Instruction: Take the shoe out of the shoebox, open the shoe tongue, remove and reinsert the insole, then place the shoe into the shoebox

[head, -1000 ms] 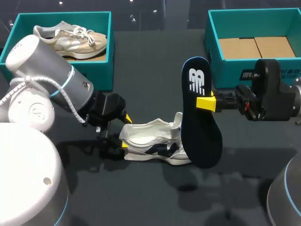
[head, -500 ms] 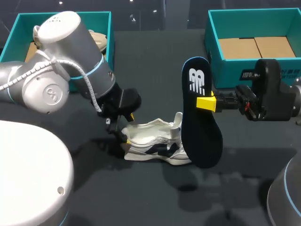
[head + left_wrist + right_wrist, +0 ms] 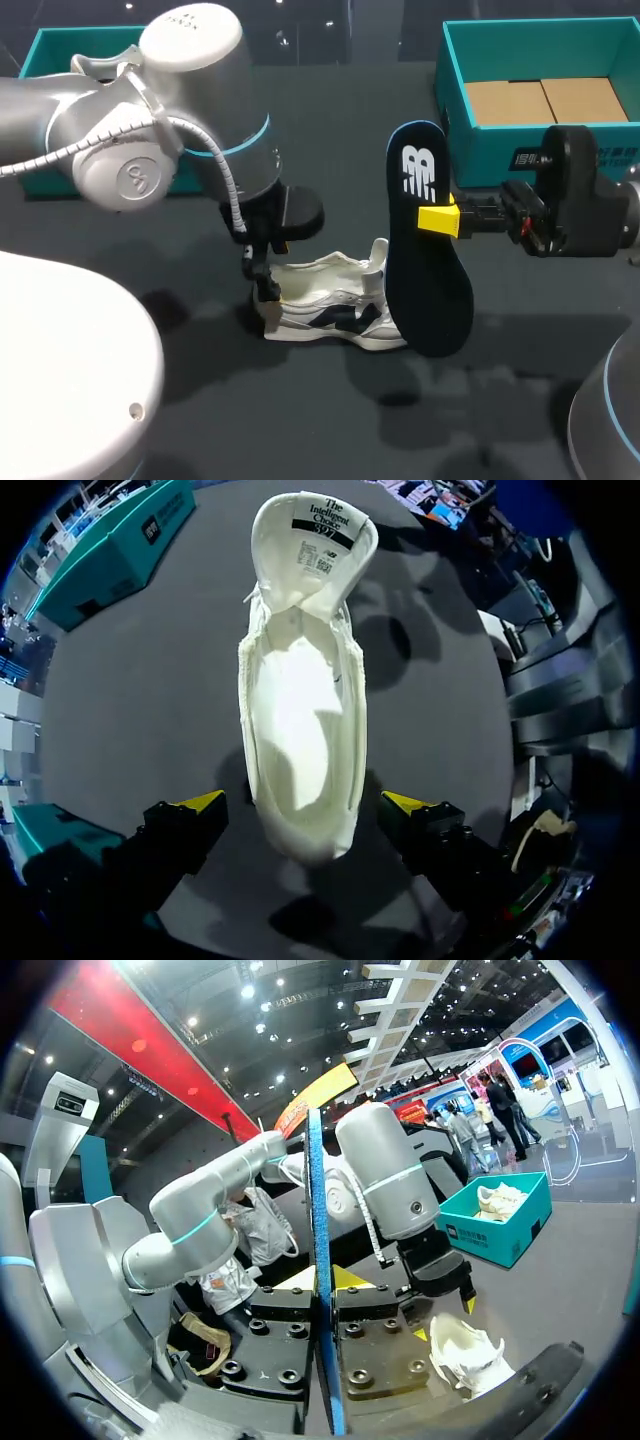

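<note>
1 dark grey table (image 3: 330, 140) bears everything. Of the 2 arms, the left arm (image 3: 180, 110) crosses in front of the left shoebox (image 3: 45, 50). The right shoebox (image 3: 480, 150), also teal, stands well apart. 1 white sneaker (image 3: 325, 295) sits mid-table, tongue pulled open. 1 dark insole (image 3: 425, 270) stands upright beside its toe, pinched in the right gripper (image 3: 437, 219). The left gripper (image 3: 302, 802) hangs spread wide, straddling the heel and gripping nothing. Since 1 second ago, the left arm has swung up over the heel, while the right has stayed put.
</note>
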Available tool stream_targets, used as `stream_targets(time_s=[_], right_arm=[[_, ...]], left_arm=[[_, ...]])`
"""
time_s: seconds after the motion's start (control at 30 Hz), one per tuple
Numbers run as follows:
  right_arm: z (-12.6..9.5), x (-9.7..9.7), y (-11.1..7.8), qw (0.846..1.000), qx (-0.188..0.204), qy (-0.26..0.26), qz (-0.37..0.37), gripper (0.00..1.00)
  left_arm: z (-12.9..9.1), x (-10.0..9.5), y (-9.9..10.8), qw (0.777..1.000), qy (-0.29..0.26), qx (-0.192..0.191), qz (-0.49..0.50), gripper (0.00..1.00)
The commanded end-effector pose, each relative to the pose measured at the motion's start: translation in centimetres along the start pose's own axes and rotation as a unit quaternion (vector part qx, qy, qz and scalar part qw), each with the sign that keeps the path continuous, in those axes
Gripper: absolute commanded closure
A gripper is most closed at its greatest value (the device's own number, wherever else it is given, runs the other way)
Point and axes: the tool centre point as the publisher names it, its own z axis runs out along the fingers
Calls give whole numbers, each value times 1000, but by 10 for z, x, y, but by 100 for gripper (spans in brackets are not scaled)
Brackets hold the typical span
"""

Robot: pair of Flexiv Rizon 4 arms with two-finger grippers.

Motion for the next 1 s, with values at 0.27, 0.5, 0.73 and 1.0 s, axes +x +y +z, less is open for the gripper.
stream_targets(time_s=[0.27,0.5,0.73,1.0], right_arm=[[1,0,-1,1000,0,-1,0,100],[1,0,-1,1000,0,-1,0,100],[1,0,-1,1000,0,-1,0,100],[1,0,-1,1000,0,-1,0,100]], left_arm=[[-15,-18,-30,1000,-17,-7,4,0],[6,-33,-58,1000,-24,-12,3,0],[33,-39,-69,1000,-22,-19,-1,0],[53,-42,-71,999,-23,-34,-11,24]])
